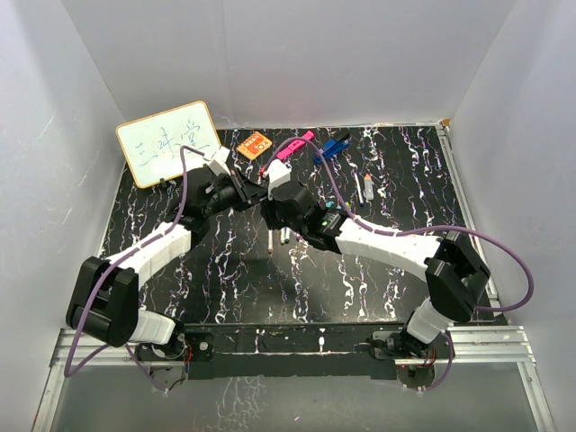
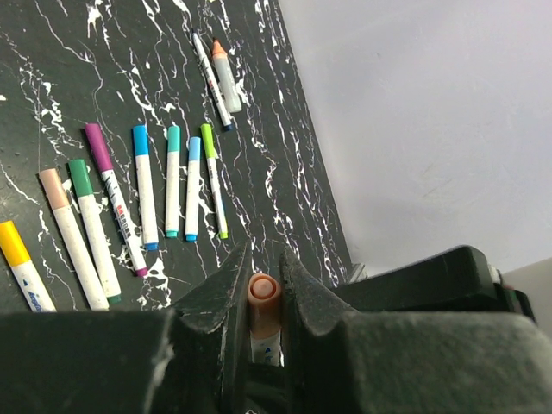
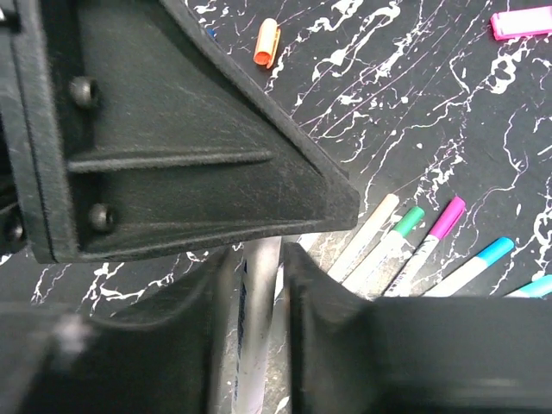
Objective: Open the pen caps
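**Grip state.** The left end effector (image 2: 264, 261) is pressed together on the peach cap (image 2: 265, 304) of a marker. The right end effector (image 3: 259, 263) pinches the pen barrel (image 3: 257, 336) of the same marker, held above the centre of the worktop (image 1: 378, 270).

**Handling.** The cap is a short, smooth plastic tube. It is probably light, stiff and slippery, and should release with a firm, straight pull.
- Grip the cap across its round wall.
- Grip the barrel just behind the joint.
- Avoid bending: the thin pale barrel may flex or slide.

**Other items.** The capped markers (image 2: 138, 198) lie in a row at 10 o'clock of the left end effector, flat on the black, white-veined surface. One loose orange cap (image 3: 267, 41) lies at 12 o'clock of the right end effector.
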`<state>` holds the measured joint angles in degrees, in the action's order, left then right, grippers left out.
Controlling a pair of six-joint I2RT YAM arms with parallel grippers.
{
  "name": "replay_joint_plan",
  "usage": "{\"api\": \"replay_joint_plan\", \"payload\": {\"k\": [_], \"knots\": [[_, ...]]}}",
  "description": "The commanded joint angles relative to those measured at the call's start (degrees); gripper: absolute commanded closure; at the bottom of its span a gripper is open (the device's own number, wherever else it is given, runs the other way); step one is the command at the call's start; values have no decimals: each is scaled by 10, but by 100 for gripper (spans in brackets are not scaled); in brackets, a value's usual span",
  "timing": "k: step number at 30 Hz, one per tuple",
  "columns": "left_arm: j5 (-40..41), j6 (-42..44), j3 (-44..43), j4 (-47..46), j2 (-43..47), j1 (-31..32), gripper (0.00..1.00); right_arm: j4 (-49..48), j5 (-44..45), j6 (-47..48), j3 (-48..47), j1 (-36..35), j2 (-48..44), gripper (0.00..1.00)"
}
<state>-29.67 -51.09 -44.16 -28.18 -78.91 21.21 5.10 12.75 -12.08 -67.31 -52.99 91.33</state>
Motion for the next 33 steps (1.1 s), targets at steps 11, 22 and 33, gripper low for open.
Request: {"api": "replay_joint_plan", "payload": {"k": [11, 22, 33], "knots": [[123, 61, -106, 111, -18, -22, 100, -3, -5, -30, 60, 6, -41, 100], [92, 72, -175, 123, -113, -124, 100, 14, 25, -56, 158, 12, -119, 100], [205, 215, -225, 361, -164, -126, 100, 59, 50, -16, 86, 156, -115, 100]]}}
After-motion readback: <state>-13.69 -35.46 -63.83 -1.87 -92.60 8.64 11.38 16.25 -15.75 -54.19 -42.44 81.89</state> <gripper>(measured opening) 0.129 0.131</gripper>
